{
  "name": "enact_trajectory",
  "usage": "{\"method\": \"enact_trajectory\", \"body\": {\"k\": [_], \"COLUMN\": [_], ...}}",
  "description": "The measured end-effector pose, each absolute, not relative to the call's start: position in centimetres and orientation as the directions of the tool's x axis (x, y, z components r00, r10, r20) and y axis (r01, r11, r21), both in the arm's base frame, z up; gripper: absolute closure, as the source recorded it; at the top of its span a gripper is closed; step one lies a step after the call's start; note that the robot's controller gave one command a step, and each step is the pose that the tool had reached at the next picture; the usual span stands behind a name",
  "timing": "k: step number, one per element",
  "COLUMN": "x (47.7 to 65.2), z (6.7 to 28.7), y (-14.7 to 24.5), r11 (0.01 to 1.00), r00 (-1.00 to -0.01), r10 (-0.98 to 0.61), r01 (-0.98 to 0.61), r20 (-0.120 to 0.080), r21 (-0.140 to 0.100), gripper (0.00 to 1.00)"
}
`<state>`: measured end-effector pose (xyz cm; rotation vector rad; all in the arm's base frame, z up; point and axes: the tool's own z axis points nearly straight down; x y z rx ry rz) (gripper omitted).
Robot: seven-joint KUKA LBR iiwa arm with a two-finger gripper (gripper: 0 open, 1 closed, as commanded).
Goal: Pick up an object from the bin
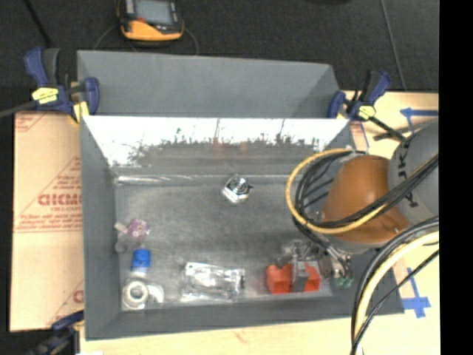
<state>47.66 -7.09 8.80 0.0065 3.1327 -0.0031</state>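
My gripper [299, 263] is low in the bin's front right corner, under the orange wrist cover. It sits directly over a red blocky object [279, 279] on the bin floor, and part of the gripper hides the middle of that object. A clear crumpled plastic packet [213, 280] lies just left of the red object along the front wall.
A small shiny metal piece [236, 189] lies mid-bin near the back. At the front left are a pale purple clear item [133, 230], a small blue block [140, 259] and a white ring-shaped piece [137, 294]. The arm and its cables cover the bin's right side.
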Motion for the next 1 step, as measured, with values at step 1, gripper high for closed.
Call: {"method": "enact_trajectory", "body": {"k": [1], "x": [47.88], "z": [15.02], "y": [-7.21], "r11": [1.000], "r00": [-1.000], "r10": [0.000], "r01": [0.000], "r20": [-0.009], "r21": [-0.002], "gripper": [1.00]}}
